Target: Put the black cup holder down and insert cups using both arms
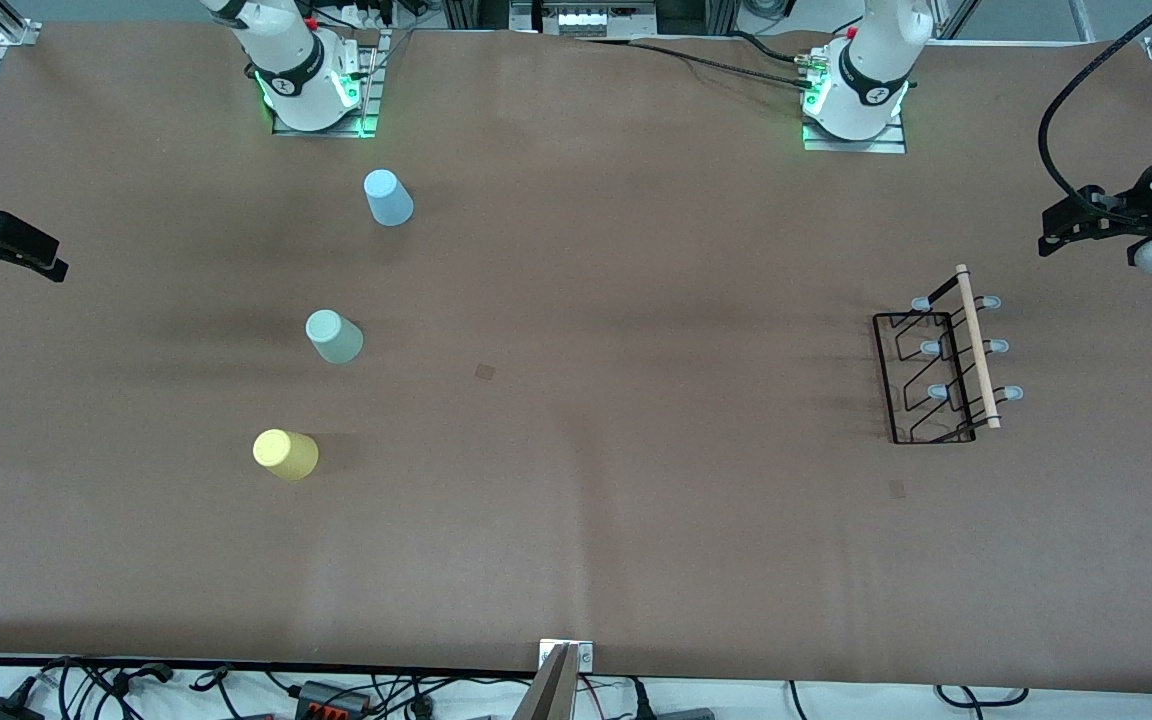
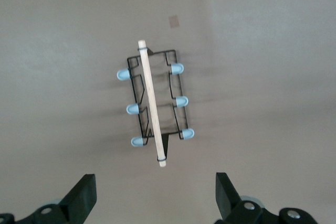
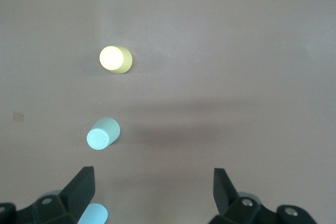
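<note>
The black cup holder [image 1: 936,375] stands on the brown table toward the left arm's end, its wooden rod handle [image 1: 976,345] on top and its pale capped pegs sticking out on both sides. It also shows in the left wrist view [image 2: 155,103]. My left gripper [image 1: 1051,240] is open and empty [image 2: 155,198], in the air at that end of the table, apart from the holder. The light blue cup [image 1: 388,197], mint cup [image 1: 334,336] and yellow cup [image 1: 286,454] stand upside down toward the right arm's end. My right gripper [image 1: 51,265] is open and empty [image 3: 152,198]. The yellow cup [image 3: 115,59], mint cup [image 3: 103,133] and blue cup [image 3: 93,214] show in its wrist view.
Two small dark marks lie on the brown table cover, one near the middle [image 1: 485,371] and one nearer the front camera than the holder [image 1: 897,488]. Cables [image 1: 336,690] run along the table's front edge. The arm bases [image 1: 316,90] stand at the back edge.
</note>
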Controlling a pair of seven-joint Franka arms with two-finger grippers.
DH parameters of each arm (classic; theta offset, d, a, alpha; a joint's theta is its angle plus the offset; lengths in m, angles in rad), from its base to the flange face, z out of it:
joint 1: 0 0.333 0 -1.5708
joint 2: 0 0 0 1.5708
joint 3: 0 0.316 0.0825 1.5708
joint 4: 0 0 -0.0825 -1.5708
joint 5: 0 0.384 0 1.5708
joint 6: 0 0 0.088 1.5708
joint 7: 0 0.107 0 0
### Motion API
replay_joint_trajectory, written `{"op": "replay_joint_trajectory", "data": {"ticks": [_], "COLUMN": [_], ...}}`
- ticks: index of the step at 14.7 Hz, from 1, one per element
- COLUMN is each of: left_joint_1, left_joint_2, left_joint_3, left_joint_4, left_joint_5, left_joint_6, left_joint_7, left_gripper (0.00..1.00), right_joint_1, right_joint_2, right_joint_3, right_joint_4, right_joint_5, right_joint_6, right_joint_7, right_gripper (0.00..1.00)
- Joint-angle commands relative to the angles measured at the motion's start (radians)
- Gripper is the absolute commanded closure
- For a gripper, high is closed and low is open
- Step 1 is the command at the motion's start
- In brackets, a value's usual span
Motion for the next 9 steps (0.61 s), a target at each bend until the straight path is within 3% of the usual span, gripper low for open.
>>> {"op": "replay_joint_trajectory", "data": {"ticks": [1,9], "left_joint_1": [-0.007,-0.005], "left_joint_2": [-0.012,-0.001], "left_joint_3": [0.004,0.006], "left_joint_4": [0.001,0.009], "left_joint_5": [0.000,0.007], "left_joint_6": [-0.029,-0.033], "left_joint_7": [-0.010,-0.012], "left_gripper": [0.00,0.00], "right_joint_1": [0.001,0.034], "right_joint_2": [-0.009,0.010], "right_joint_3": [0.000,0.001], "right_joint_4": [0.000,-0.008], "right_joint_5": [0.039,0.049], "right_joint_6": [-0.015,-0.048], "right_joint_7": [0.011,0.014], "right_gripper": [0.00,0.00]}}
